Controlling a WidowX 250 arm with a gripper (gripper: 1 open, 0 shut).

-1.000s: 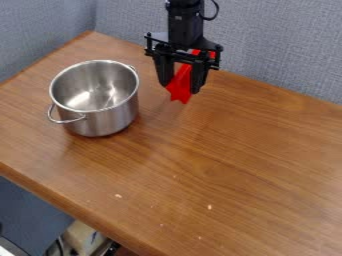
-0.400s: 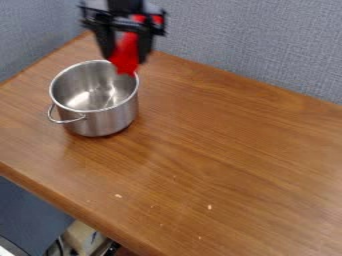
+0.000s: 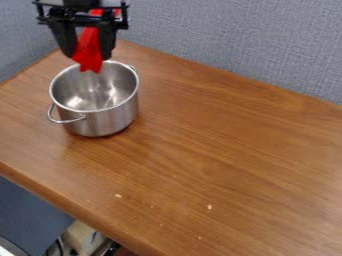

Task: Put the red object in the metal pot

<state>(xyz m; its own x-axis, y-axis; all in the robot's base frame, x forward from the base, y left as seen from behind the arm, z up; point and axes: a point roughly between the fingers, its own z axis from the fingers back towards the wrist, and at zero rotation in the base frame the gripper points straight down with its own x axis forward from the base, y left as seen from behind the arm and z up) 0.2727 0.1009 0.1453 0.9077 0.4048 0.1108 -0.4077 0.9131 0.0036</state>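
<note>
block (image 3: 90, 52): long axis near upright, hangs over pot's (image 3: 94, 97) far rim
hand (image 3: 86, 40): clamped on block
worktop (image 3: 214, 150): bare right of pot

Wooden table (image 3: 214, 150), warm brown, visible grain, top faintly glossy under even, soft light. A few pale specks near its front edge. Behind it, a grey-blue wall (image 3: 254, 40) with a fabric-like texture. Below the table's front edge, dark floor space with indistinct clutter.
</note>
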